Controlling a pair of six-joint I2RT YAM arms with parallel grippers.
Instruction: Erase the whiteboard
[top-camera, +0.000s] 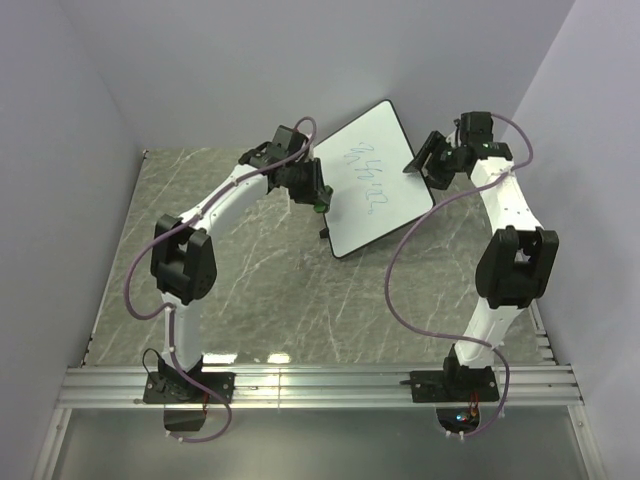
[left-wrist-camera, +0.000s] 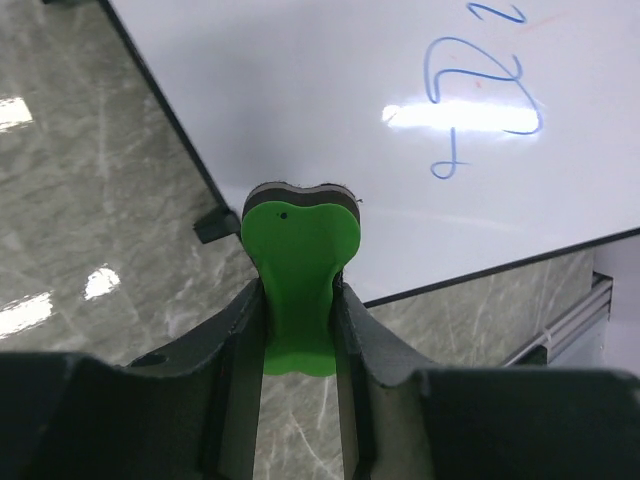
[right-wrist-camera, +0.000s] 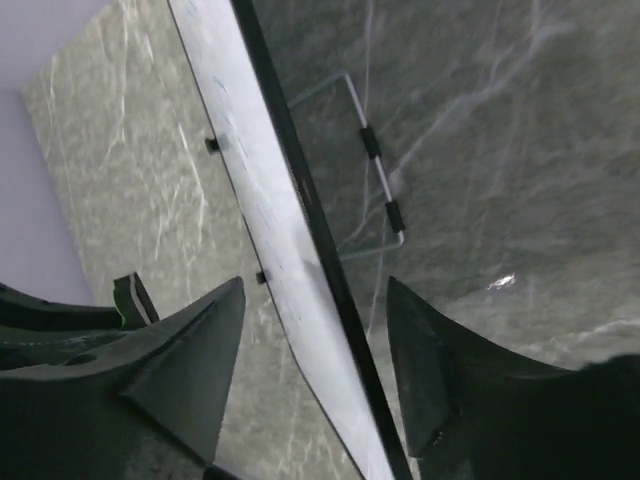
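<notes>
Black-rimmed whiteboard (top-camera: 350, 215) with blue scribbles (top-camera: 365, 172)

We see whiteboard (top-camera: 375, 180) near the table's (top-camera: 250, 290) far right corner; left gripper (top-camera: 314, 198) holding eraser (left-wrist-camera: 300, 265) at its left edge, right gripper (top-camera: 424, 160) straddling its right edge.

You have one whiteboard (top-camera: 385, 205) toward the bench's far edge and one eraser (left-wrist-camera: 300, 240). You have two arms at the near edge, the left arm (top-camera: 225, 200) and the right arm (top-camera: 507, 205), with one gripper each: left gripper (left-wrist-camera: 300, 292), right gripper (right-wrist-camera: 315, 282). One wire stand (right-wrist-camera: 378, 172) shows beside the board.
</notes>
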